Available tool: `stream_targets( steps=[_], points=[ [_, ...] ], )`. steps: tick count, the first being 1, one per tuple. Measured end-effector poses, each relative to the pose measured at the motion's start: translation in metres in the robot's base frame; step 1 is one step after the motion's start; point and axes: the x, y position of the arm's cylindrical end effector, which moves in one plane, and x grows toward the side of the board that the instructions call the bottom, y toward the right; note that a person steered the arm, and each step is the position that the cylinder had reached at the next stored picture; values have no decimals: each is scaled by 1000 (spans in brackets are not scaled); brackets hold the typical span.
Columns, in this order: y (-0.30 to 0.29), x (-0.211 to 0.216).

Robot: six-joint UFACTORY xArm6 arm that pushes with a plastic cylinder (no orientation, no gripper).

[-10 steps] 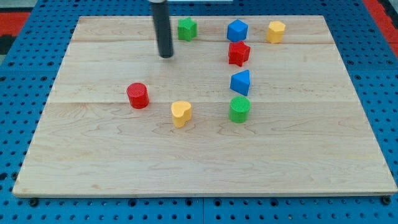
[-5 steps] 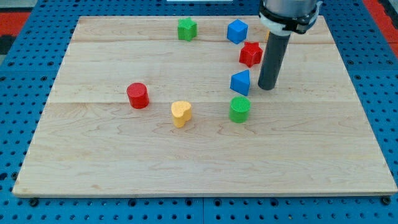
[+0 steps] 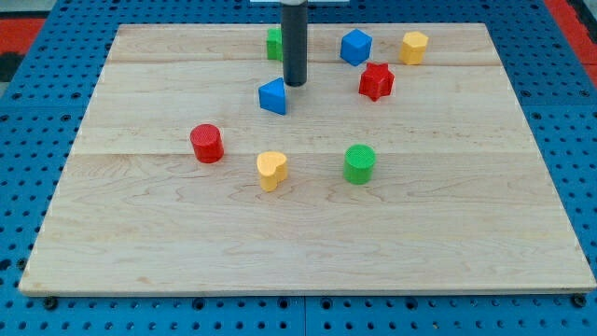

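Standing just beside the blue wedge block (image 3: 273, 96), on its upper right, the rod's tip (image 3: 296, 83) has no fingers and holds nothing. The green block (image 3: 274, 43) sits partly hidden behind the rod, on the board.

One camera only here, looking down at a slant from the near side of the pale wooden board (image 3: 308, 243), high enough that the whole board fits in frame. The board's far edge sits at the view's top, its near edge at the view's bottom, and the blue pegboard bench (image 3: 578, 140) shows all round. The dark rod drops in from the top edge, its upper part cut off.
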Motion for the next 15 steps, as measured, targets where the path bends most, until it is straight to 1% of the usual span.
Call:
stream_targets(
  steps=[1, 2, 3, 4, 5, 6, 7, 8, 9, 10, 11, 12, 13, 15],
  points=[
    [-34, 2],
    [-27, 53],
    [-20, 59],
    [17, 22],
    [70, 9],
    [130, -15],
    [146, -37],
    [120, -56],
    [77, -63],
    [77, -88],
    [46, -97],
    [27, -79],
    [33, -42],
    [33, -18]
  ],
)
